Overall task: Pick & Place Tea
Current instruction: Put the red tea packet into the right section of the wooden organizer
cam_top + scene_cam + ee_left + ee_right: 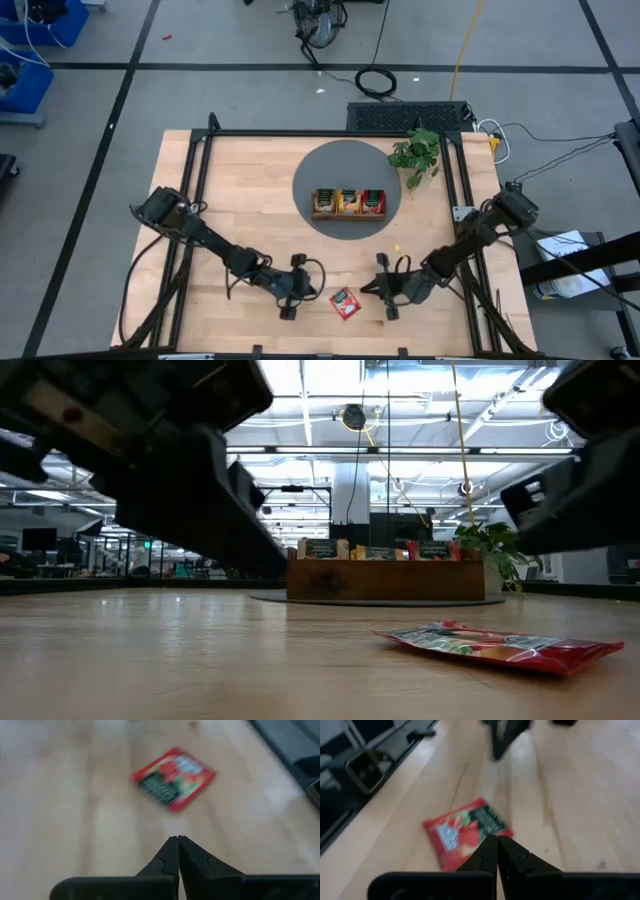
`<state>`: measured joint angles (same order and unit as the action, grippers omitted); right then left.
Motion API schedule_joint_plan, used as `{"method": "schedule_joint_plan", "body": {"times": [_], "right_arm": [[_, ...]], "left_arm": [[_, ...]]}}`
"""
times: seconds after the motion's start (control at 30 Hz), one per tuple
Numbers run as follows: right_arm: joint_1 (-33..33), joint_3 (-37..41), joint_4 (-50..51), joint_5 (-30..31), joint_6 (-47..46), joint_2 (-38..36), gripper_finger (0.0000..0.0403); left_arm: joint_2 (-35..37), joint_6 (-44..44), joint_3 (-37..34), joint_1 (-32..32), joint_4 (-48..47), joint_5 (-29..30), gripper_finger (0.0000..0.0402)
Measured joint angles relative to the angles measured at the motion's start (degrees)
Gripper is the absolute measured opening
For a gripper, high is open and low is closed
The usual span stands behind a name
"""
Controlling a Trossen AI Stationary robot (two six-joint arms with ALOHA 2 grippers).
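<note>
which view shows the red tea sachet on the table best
The left wrist view: the red sachet lies whole and unobstructed. In the right wrist view its edge hides behind the fingers; the low view sees it edge-on; the high view shows it tiny.

sachet (345, 302) near the tray: red, green-black panel, red fruit print | tray (348, 215): brown wood | sachets in tray: green, orange-yellow, red | mat (310, 170) under tray: grey | plant (417, 154) beside tray: green | desk (230, 190): pale wood grain | arms: black

Bright overhead ceiling light; both wrist views blurred.
</note>
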<state>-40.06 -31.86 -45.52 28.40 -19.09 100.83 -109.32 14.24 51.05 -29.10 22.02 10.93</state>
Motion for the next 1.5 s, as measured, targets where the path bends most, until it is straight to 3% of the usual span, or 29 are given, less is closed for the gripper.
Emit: {"method": "schedule_joint_plan", "body": {"times": [0.13,0.2,0.33,0.6,1.0,1.2,1.33,1.5], "right_arm": [[1.3,0.0,0.7,-0.7,-1.9,0.0,0.0000],[1.5,0.0,1.3,-5.6,-2.8,0.0,0.0000],[1.0,-0.1,0.1,-15.2,-1.9,0.0,0.0000],[0.6,-4.5,1.1,-16.7,3.8,2.6,0.0000],[5.6,-6.6,2.4,-19.7,-0.4,8.4,0.0000],[5.6,-6.6,2.2,-19.2,-1.3,8.5,0.0000],[5.6,-6.6,2.2,-14.9,-2.8,8.5,0.0000],[5.6,-6.6,2.6,-14.6,-4.1,8.5,0.0000]], "left_arm": [[-3.9,-0.9,5.3,-0.1,0.0,-4.4,0.0005],[-5.8,-2.3,8.5,-0.1,-0.6,-6.7,0.0010],[-8.2,-4.9,13.9,-0.2,-7.1,-5.9,0.0004],[-9.3,-2.9,15.6,1.3,-10.3,-5.8,0.0017],[-9.3,-0.2,15.6,1.9,-13.0,-5.9,0.0006],[-10.4,0.6,15.6,3.5,-11.7,-3.3,0.0015],[-10.4,2.5,15.6,4.3,-11.7,-0.5,0.0017],[-10.4,2.5,15.6,4.5,-11.8,1.3,0.0004]]}}
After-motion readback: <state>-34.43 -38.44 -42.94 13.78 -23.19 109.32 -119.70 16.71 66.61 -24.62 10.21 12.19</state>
